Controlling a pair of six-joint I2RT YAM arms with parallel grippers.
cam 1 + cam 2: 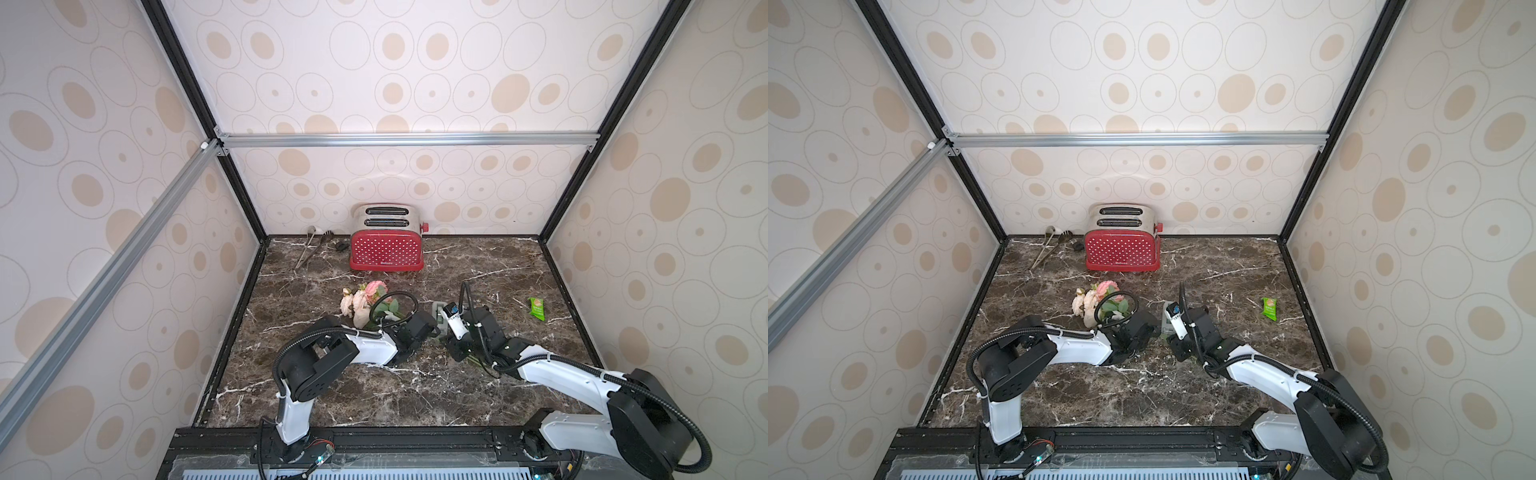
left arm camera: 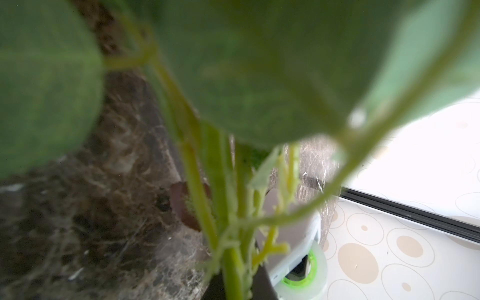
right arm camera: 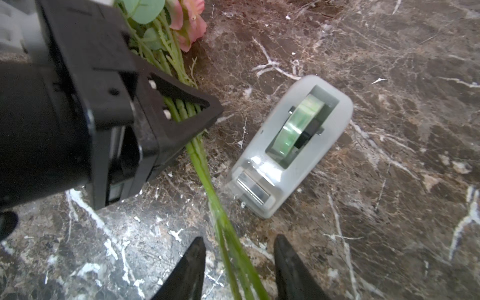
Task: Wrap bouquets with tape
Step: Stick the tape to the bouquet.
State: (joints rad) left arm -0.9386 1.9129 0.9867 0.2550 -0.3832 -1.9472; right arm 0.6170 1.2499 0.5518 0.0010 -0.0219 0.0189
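The bouquets [image 1: 365,299] are one bunch of pink and cream flowers lying on the marble table [image 1: 415,386], also seen in a top view [image 1: 1098,297]. My left gripper [image 3: 197,111] is shut on the green stems [image 3: 207,176] just below the leaves. Leaves and stems [image 2: 228,207] fill the left wrist view. My right gripper [image 3: 240,241] is open and straddles the lower stems, its fingertips [image 3: 198,244] clear of them. The tape [image 3: 293,145], a grey-white dispenser with a greenish roll, stands on the table just beside the stems; both top views show it [image 1: 437,312] [image 1: 1166,320].
A red toaster [image 1: 386,249] stands against the back wall with metal tongs [image 1: 309,249] to its left. A green snack packet [image 1: 537,308] lies at the right. Patterned walls close in the table on three sides.
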